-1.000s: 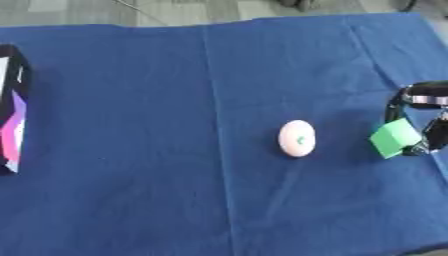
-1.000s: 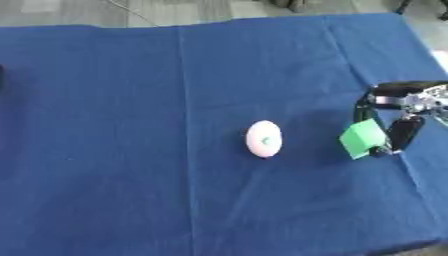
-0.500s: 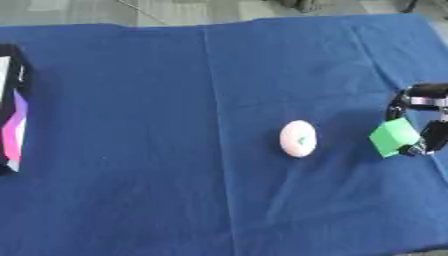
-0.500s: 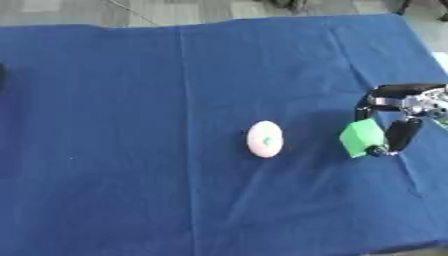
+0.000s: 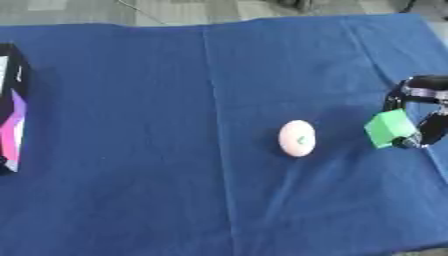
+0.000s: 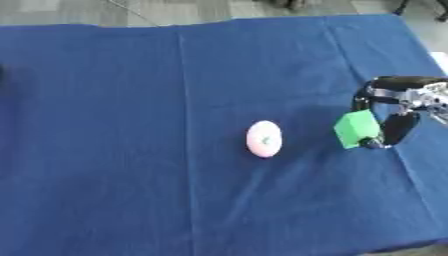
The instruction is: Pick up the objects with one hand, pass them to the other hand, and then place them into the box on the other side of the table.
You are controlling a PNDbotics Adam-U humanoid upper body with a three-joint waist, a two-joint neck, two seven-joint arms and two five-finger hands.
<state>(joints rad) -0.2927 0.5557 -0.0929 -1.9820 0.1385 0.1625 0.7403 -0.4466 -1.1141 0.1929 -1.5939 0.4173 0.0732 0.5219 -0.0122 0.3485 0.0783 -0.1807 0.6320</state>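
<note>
Pick-up step in hand: small green block (image 6: 357,129) is held pinched in right hand (image 6: 395,113) nr bench's right edge; handover to left hand, unseen, is called for next.

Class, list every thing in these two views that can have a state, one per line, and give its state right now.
Right hand: at the right edge, fingers curled round the green block.
Green block: held in the right hand, tilted.
Pale egg-shaped object: lying free on the blue cloth.
Box: at the table's left edge, only partly visible.
Left hand: not visible.
</note>
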